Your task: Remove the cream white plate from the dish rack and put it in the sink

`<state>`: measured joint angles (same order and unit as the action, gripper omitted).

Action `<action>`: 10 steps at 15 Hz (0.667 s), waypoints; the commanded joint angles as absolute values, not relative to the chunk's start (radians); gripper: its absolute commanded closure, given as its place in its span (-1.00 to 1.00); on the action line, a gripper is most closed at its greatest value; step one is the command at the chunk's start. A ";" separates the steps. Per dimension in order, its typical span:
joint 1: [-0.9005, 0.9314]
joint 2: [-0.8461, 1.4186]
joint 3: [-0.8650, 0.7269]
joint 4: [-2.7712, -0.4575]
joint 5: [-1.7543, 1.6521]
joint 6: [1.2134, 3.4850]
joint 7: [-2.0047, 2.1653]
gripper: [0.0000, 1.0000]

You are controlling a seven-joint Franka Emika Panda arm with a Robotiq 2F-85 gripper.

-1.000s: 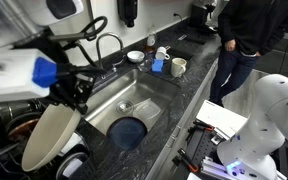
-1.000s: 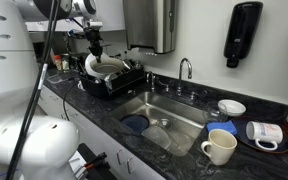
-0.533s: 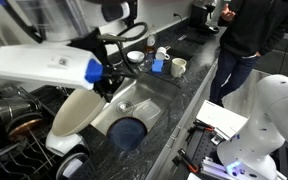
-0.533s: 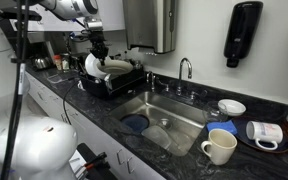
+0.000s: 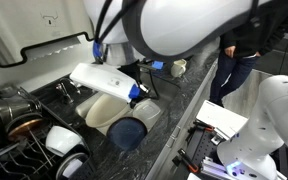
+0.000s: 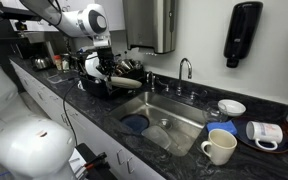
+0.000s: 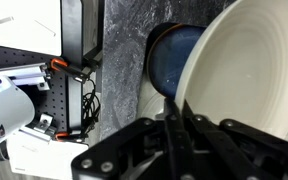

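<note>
My gripper (image 7: 180, 125) is shut on the rim of the cream white plate (image 7: 252, 62) and holds it on edge. In an exterior view the plate (image 5: 102, 110) hangs tilted at the near end of the sink, next to the gripper (image 5: 140, 93). In an exterior view the gripper (image 6: 106, 68) and the plate (image 6: 91, 66) are above the black wire dish rack (image 6: 114, 84), left of the steel sink (image 6: 174, 112). A dark blue plate (image 5: 127, 133) lies in the basin, also seen in the wrist view (image 7: 169, 58).
White bowls (image 5: 62, 140) and dark pots (image 5: 22, 118) sit in the rack. A chrome faucet (image 6: 187, 68) stands behind the sink. A cream mug (image 6: 219, 148), a blue sponge (image 6: 224, 128) and a bowl (image 6: 231, 106) stand on the counter. A person (image 5: 246, 35) stands at the counter's far end.
The arm has swung over from the rack toward the sink, carrying the cream plate with it. The plate now hangs lower, close to the dark blue plate in the basin.
</note>
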<state>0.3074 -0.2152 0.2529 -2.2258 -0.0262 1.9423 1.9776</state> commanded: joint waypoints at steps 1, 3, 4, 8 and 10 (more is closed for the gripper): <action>0.254 -0.290 0.255 -2.384 0.011 2.095 1.976 0.97; 0.233 -0.290 0.249 -2.445 0.021 2.184 1.973 0.97; 0.223 -0.289 0.248 -2.471 0.023 2.225 1.975 0.97; 0.187 -0.247 0.245 -2.560 0.020 2.378 1.982 0.97; 0.174 -0.208 0.244 -2.581 0.021 2.449 1.982 0.97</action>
